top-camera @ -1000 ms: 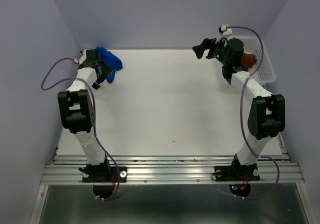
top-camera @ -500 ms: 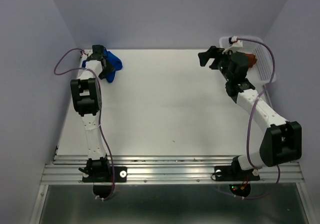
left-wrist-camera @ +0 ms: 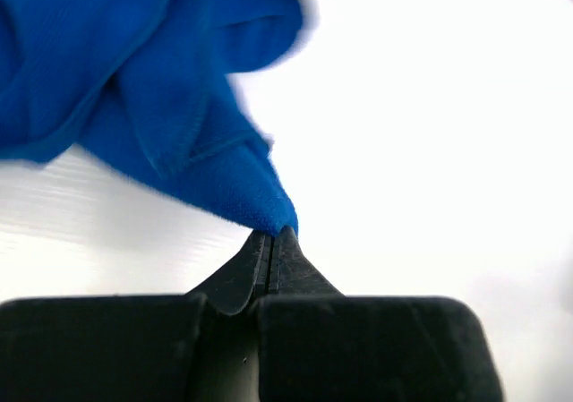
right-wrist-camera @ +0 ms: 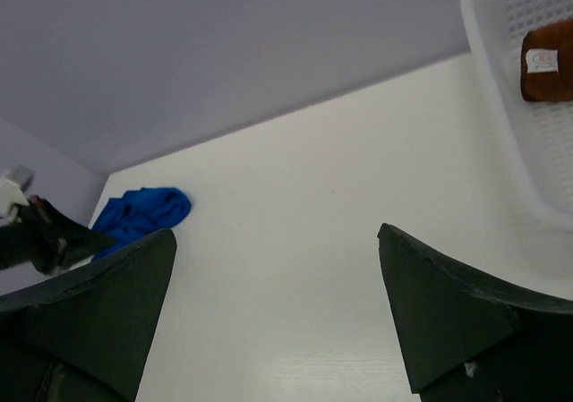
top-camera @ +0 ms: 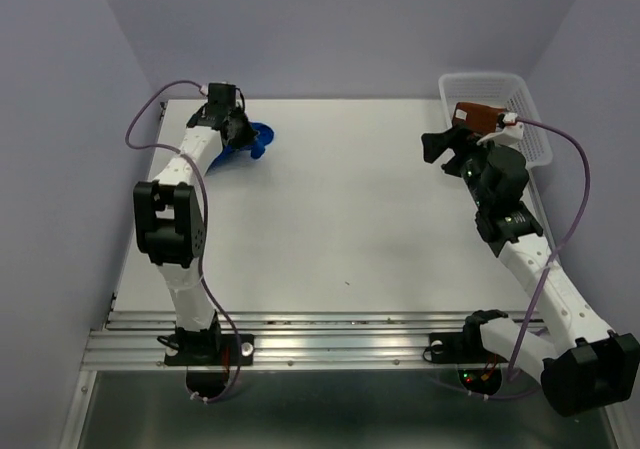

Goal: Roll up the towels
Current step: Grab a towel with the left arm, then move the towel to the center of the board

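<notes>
The bright blue towel lies crumpled at the back left of the table. My left gripper is shut on one corner of it. In the left wrist view the pinched corner sticks up from my left gripper, and the rest of the blue towel bunches beyond. The rust-brown towel lies folded in the white mesh basket at the back right. My right gripper hangs open and empty in front of the basket. Its fingers stand wide apart.
The lilac walls close in at the back and both sides. The right wrist view takes in the blue towel, the left gripper, the basket and the brown towel. White tabletop stretches between the two arms.
My left gripper has shut on the blue towel's corner and moved right along the back edge with it. The right arm has drawn back from the basket, uncovering the brown towel.
</notes>
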Robot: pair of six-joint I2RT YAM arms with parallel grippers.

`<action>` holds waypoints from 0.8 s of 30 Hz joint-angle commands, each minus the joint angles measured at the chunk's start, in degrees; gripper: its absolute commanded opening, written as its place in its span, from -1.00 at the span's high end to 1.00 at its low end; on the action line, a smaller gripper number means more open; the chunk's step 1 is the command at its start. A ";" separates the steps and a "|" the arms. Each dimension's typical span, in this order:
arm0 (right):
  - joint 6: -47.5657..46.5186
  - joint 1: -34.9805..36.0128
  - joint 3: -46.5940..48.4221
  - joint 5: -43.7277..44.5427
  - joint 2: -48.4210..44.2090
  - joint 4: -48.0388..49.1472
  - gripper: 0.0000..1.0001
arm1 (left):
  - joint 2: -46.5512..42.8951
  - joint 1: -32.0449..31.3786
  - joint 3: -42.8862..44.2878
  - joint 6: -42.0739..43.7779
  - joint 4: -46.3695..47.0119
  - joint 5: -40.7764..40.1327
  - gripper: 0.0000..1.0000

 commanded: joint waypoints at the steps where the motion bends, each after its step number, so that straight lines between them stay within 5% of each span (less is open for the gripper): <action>1: 0.91 -0.03 3.25 -4.00 -0.91 -14.38 -1.00 | -17.32 -8.42 2.27 -1.79 5.18 6.64 1.00; 5: 0.91 -0.03 2.12 -4.18 -3.54 -18.52 -1.00 | -23.38 -13.79 5.09 -3.99 5.61 16.73 1.00; 14: -0.50 -0.03 -1.93 -4.27 -7.33 -20.46 -1.00 | -38.32 -17.33 -5.34 -7.33 9.04 16.51 1.00; 15: -0.50 -0.03 -2.28 -6.10 -7.16 -20.46 -1.00 | -40.34 -17.41 -9.27 -7.85 8.43 13.97 0.87; 16: -0.58 -0.03 -2.54 -6.64 -6.55 -20.46 -1.00 | -41.23 -17.94 -12.18 -7.68 8.95 14.03 0.19; 19: -0.67 -0.03 -2.63 -8.22 -4.96 -20.81 -1.00 | -43.43 -21.00 -23.18 -5.50 10.53 16.92 -0.56; 22: -1.72 -0.03 -1.58 -8.58 -2.59 -21.78 -1.00 | -45.19 -26.89 -29.95 -2.41 5.47 13.43 -0.98; 24: -2.69 -0.03 -1.49 -9.89 -1.09 -21.61 -1.00 | -47.03 -28.31 -33.39 -2.41 2.55 6.41 -0.98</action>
